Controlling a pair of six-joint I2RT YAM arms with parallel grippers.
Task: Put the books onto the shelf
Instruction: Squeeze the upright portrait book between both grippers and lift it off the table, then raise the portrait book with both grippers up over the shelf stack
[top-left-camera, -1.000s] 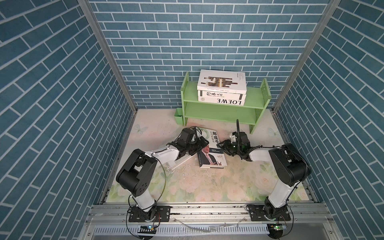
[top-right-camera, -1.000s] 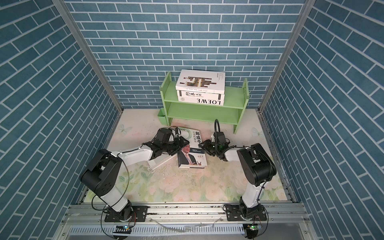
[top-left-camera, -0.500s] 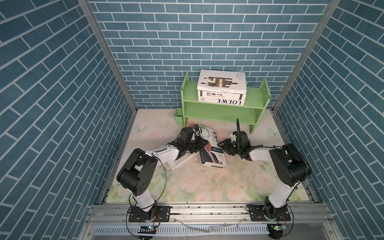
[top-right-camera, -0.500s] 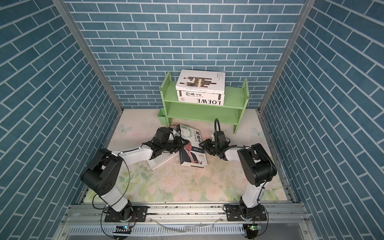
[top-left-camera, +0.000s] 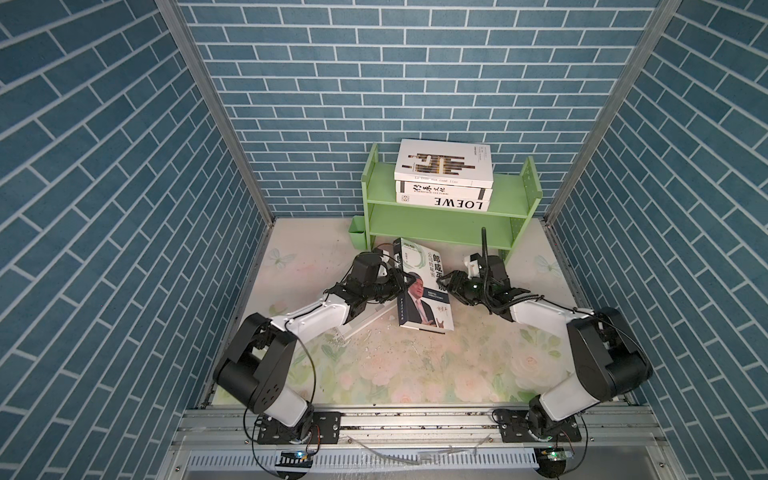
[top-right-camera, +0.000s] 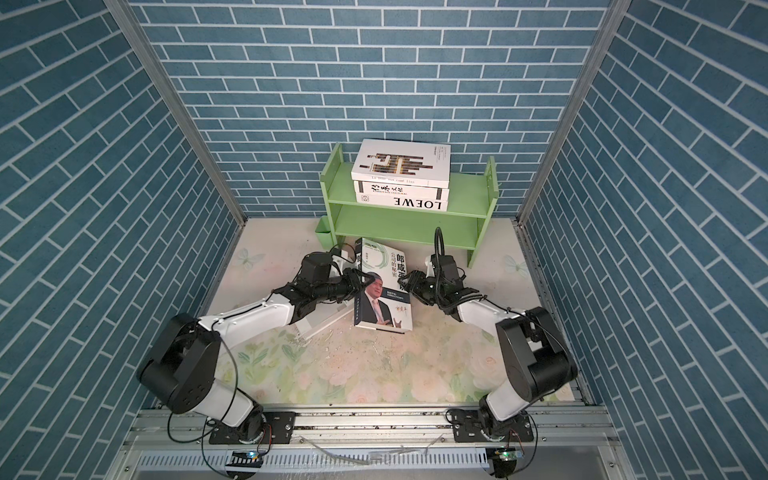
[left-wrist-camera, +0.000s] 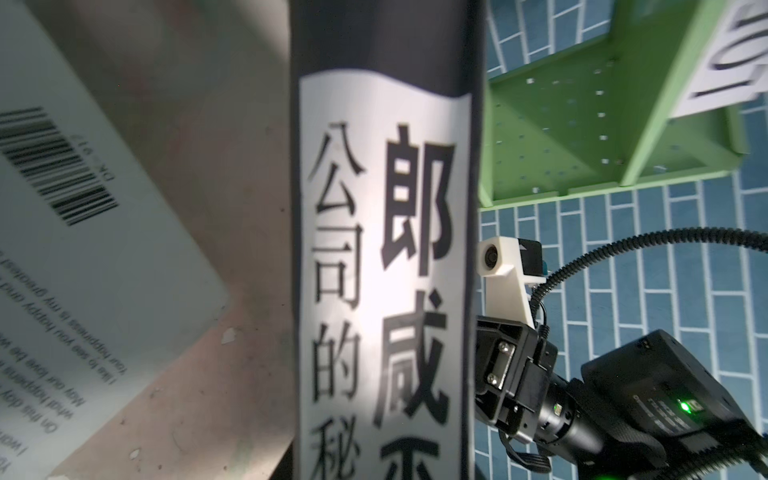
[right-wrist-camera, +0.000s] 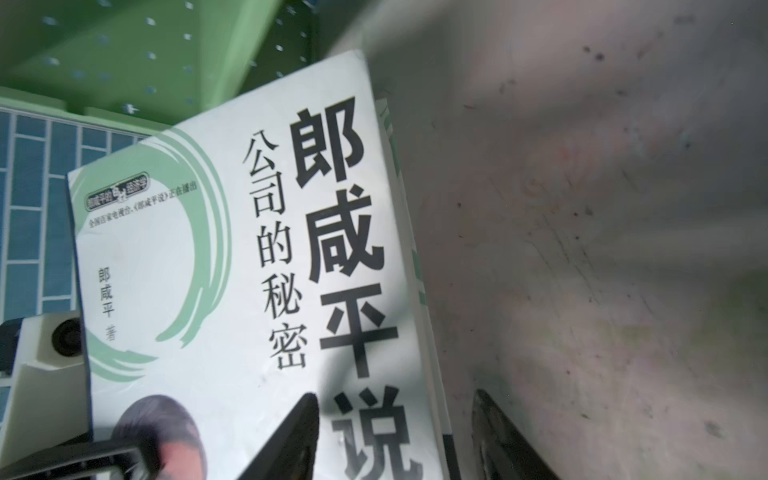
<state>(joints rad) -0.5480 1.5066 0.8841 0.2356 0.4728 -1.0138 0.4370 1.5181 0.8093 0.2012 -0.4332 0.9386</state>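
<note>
The portrait book (top-left-camera: 424, 311) (top-right-camera: 382, 307) stands tilted on the floral table, its near end down and its far end raised toward the shelf (top-left-camera: 449, 220). My left gripper (top-left-camera: 401, 284) is shut on the book's spine edge. That spine (left-wrist-camera: 386, 249) runs down the middle of the left wrist view and hides the fingers. My right gripper (top-left-camera: 446, 286) (right-wrist-camera: 395, 395) is open at the book's opposite edge, with one finger (right-wrist-camera: 286, 440) over the cover (right-wrist-camera: 249, 249) and the other past the page edge. A stack of white books (top-left-camera: 444, 164) lies on the shelf's top tier, with LOEWE (top-left-camera: 457, 203) lowest.
Another white book (top-left-camera: 368, 322) (left-wrist-camera: 83, 270) lies flat under my left arm, barcode side up. A small green cup (top-left-camera: 357, 232) sits by the shelf's left foot. Blue brick walls close in three sides. The shelf's lower tier holds nothing.
The portrait book has gone from lying flat to steeply tilted, far end up. My left jaws have closed on its spine. My right jaws have widened.
</note>
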